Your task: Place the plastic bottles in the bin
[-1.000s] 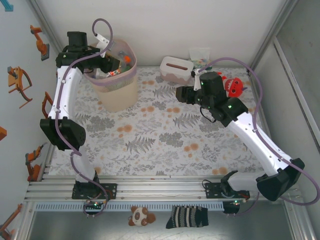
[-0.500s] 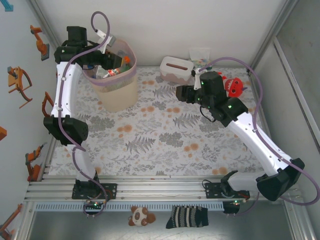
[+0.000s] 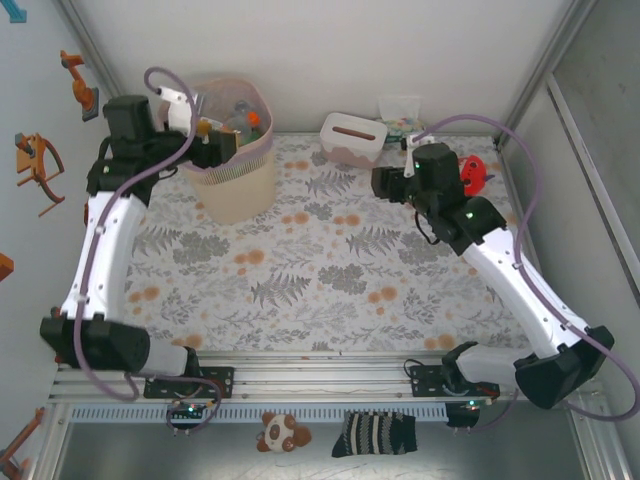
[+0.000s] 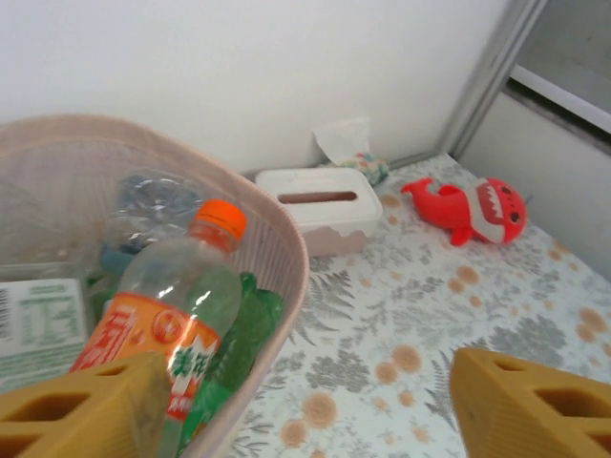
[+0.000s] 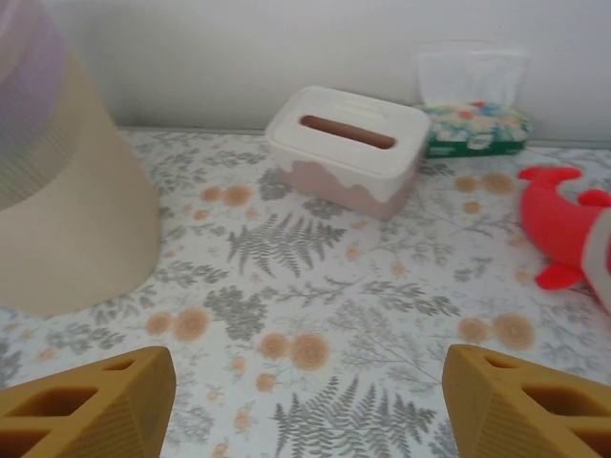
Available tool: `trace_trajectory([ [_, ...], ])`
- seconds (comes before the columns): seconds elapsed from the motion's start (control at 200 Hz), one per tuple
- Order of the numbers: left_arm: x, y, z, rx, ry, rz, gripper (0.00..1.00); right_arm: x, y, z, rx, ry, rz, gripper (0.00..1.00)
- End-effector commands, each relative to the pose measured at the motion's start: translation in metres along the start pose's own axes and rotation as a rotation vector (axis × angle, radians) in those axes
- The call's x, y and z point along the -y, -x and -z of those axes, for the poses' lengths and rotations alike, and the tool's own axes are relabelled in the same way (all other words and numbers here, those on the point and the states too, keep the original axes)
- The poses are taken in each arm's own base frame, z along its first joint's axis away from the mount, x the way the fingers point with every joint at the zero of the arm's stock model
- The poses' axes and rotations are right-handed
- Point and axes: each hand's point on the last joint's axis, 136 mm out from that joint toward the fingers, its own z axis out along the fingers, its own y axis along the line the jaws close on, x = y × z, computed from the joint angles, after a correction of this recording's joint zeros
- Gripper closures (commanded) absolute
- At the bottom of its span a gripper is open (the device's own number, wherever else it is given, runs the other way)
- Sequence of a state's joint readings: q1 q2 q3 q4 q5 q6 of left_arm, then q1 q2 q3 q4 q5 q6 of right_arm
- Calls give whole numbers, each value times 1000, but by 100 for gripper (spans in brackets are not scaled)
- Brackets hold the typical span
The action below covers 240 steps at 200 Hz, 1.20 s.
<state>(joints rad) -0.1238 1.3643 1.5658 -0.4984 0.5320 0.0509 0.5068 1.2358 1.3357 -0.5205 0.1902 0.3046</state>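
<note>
Left wrist | we see left gripper (image 4: 305, 410) spread wide, empty, at rim of bin (image 4: 286, 239) | plastic bottles (image 4: 181, 305) lie inside | right gripper (image 5: 305, 401) spread wide, empty, above table (image 5: 334, 286)

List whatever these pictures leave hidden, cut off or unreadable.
- Left wrist: bottles deeper in the bin hidden by its wall and the upper ones; no count possible.
- Left wrist: white label cut by the left edge, print blurred.
- Right wrist: red shark plush cut by the right edge.
</note>
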Motion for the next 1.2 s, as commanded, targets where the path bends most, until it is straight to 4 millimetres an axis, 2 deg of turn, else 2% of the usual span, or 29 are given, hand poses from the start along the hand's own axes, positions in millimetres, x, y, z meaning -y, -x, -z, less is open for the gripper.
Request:
trace_trajectory([
  [0.0, -20, 4, 13, 103, 155, 47, 16, 39, -9, 1, -11, -120, -3, 21],
  [0.085, -29, -22, 24, 78, 244, 73, 12, 58, -15, 1, -19, -163, -28, 9],
  [0.1, -31, -28, 25, 68, 260, 79, 12, 62, -15, 1, -19, -173, -31, 2],
  [0.115, -33, -32, 28, 63, 278, 83, 12, 65, -17, 2, -22, -179, -31, 1],
  [0.25, -49, -79, 44, 17, 422, 157, 8, 103, -28, 4, -25, -294, -64, 1],
  [0.33, -56, -104, 54, 14, 491, 199, 0, 121, -37, 3, -37, -361, -64, 3],
  [0.401, -62, -127, 61, -2, 547, 224, 4, 132, -45, 0, -39, -402, -64, 6],
  [0.531, -79, -169, 67, -57, 663, 272, 4, 158, -69, -14, -40, -501, -70, 6],
  [0.651, -100, -196, 71, -27, 788, 306, 4, 179, -99, -37, -56, -547, -72, 5],
  [0.781, -115, -225, 59, -25, 839, 280, 4, 195, -125, -65, -23, -562, -52, 4],
  [0.926, -129, -254, 40, -54, 850, 251, 4, 210, -142, -88, 6, -620, -1, 3],
  [1.001, -135, -263, 28, -67, 830, 230, 4, 215, -141, -92, -22, -654, 48, 4],
  [1.072, -143, -270, 17, -74, 831, 182, 4, 216, -138, -91, 43, -654, 107, 3],
  [1.197, -154, -269, 4, 0, 828, 113, 4, 227, -157, -92, 78, -614, 46, 3],
])
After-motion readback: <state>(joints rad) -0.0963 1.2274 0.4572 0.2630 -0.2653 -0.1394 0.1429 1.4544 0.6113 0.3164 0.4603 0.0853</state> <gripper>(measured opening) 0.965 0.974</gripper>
